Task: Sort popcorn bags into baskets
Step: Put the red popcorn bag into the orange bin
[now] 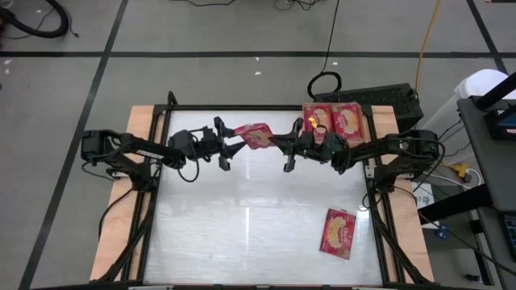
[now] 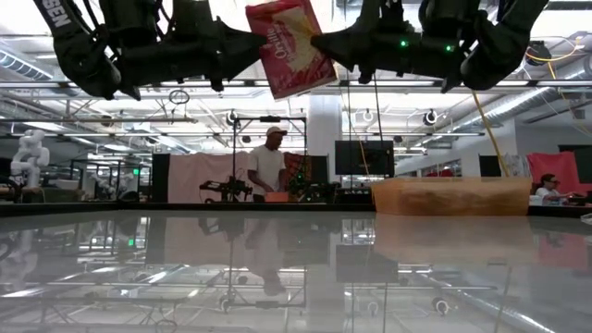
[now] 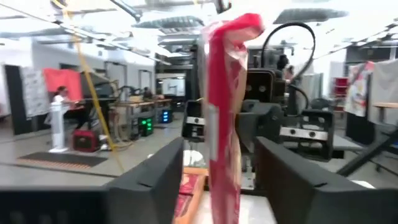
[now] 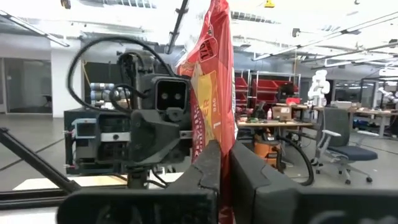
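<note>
- Four popcorn bags are visible in the high view: one held bag (image 1: 256,134) in mid-air between the two arms, two bags (image 1: 348,121) side by side in the orange tray (image 1: 373,129), and one loose bag (image 1: 339,234) lying flat on the surface (image 1: 242,234) toward the near right.
- One tray only, shallow and square with low walls, at the far right corner of the surface; the two bags fill most of its floor.
- The bags are flat, rectangular, glossy red packets with a yellowish popcorn picture.
- The right gripper (image 1: 284,145) is clamped tight on the held bag's edge; in the right wrist view its fingers (image 4: 208,165) press together on the red film.
- The left gripper (image 1: 226,145) stands at the bag's other side with its fingers (image 3: 155,177) spread apart and the bag (image 3: 224,118) upright between them, touching neither.
- The held bag hangs well above the surface, tilted in the low view (image 2: 289,46).
- The surface is smooth and reflective, framed by a dark rail (image 1: 242,107); its middle and left parts lie open, well apart from the loose bag.
</note>
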